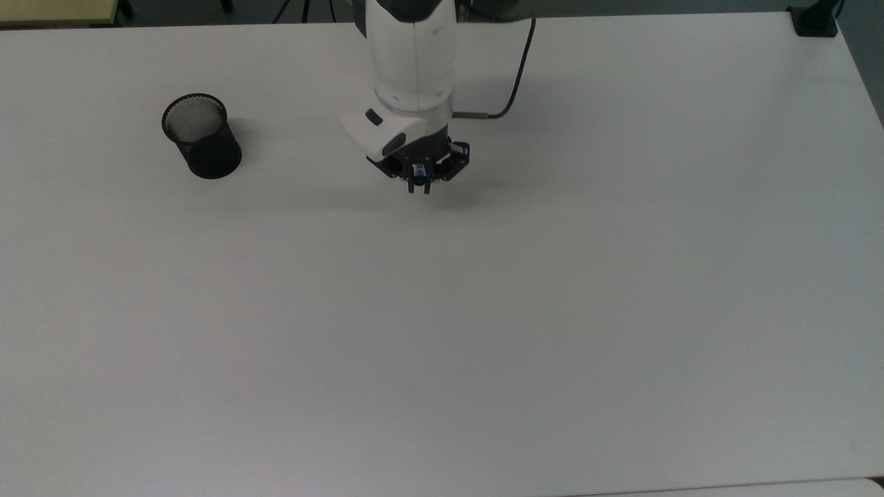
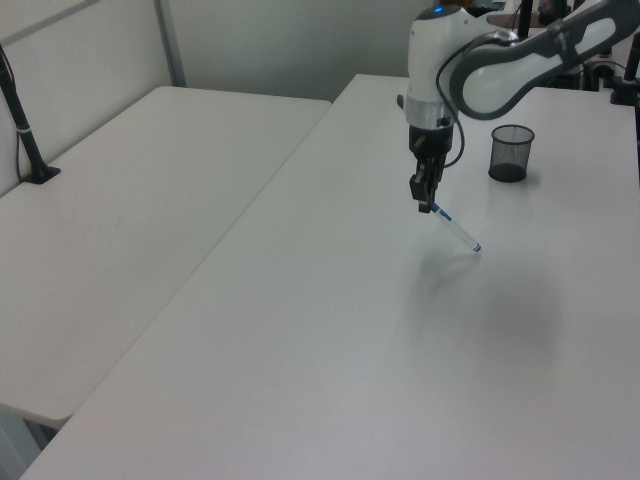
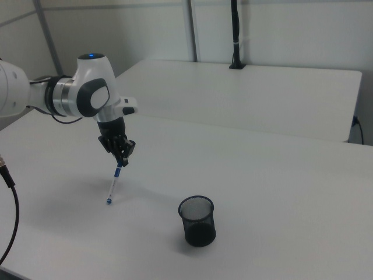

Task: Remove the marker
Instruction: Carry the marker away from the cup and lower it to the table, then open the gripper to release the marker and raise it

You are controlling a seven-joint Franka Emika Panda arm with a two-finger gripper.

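Gripper: black, two-fingered, on a white arm reaching in from the upper edge of the top view. Sits in the upper middle of the top view, upper right of centre in the left view, and left of centre in the right view. Fingers clenched on the marker's capped upper end.

Marker: slim white barrel, blue cap at the top, small blue tail end at the bottom. Hangs tilted from the fingers, slanting down toward the left view's right and, in the right view, down toward the lower left. Seen nearly end-on in the top view, a blue spot between the fingers. The lower tip is at or just above the table; contact cannot be told.

Cup: black mesh, upright, open mouth up, in the upper left of the top view, upper right of the left view, and lower centre of the right view. Well apart from the marker and gripper.

Table: white, flat. A second white table adjoins it on the left view's left side.

Cable: dark, curving off the arm near the top view's upper edge.
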